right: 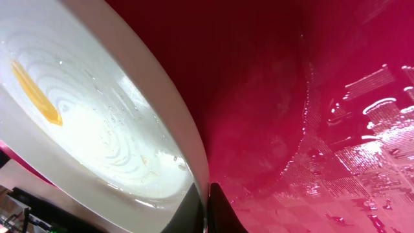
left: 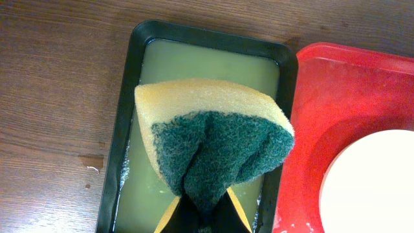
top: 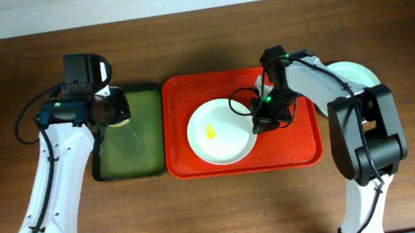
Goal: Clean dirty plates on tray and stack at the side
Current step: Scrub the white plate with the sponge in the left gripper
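White plate (top: 223, 140) sat in the middle of the red tray (top: 304, 143), w/ a small yellow smear (top: 209, 131) left of its centre. In the right wrist view the plate's inside looked wet and the smear ran as a short orange-yellow streak. Tray floor beside it was wet too, w/ beads of water.

R gripper (top: 263, 119) was at the plate's right edge, down on the tray. Its fingers were narrow, one either side of the rim. The outer finger (right: 223, 213) pressed against the rim's underside, so the rim was pinched.

A pale blue-green plate (top: 361, 74) lay on the wooden table (top: 203, 211) just right of the red tray, partly under the R arm.

Left of the red tray, touching it, was a dark green tray (top: 129, 153) w/ black rim, holding cloudy liquid. L gripper (left: 202, 219) hung above its top end, fingers clamped on a sponge (left: 207, 136). The sponge was yellow foam w/ a green scouring face, folded by the squeeze.
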You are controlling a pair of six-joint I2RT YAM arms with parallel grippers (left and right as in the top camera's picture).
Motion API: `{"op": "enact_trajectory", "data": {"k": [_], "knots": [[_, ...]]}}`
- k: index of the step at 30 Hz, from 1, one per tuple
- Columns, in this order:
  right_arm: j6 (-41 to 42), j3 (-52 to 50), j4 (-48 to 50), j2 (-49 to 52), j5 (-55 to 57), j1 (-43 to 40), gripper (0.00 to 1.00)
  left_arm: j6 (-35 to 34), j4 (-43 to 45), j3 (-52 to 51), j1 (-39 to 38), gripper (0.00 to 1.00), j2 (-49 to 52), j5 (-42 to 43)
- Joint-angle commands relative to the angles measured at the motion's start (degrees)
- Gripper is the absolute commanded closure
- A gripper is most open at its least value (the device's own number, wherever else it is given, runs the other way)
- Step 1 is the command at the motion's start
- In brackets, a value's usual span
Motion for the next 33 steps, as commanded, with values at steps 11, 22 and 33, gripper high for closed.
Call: {"op": "enact_trajectory", "data": {"k": [11, 22, 33], "knots": [[0.26, -0.39, 2.12, -0.24, 0.55, 0.07, 0.96, 1.16, 0.22, 0.74, 0.26, 1.0, -0.76, 0.02], [0.33, -0.39, 2.25, -0.24, 0.39, 0.11, 0.96, 3.48, -26.82, 28.11, -0.31, 1.0, 24.68, 13.44], [12.7, -0.39, 5.44, -0.24, -1.66, 1.29, 0.96, -6.95, -16.17, 27.98, -21.64, 1.0, 28.89, 6.62]]}}
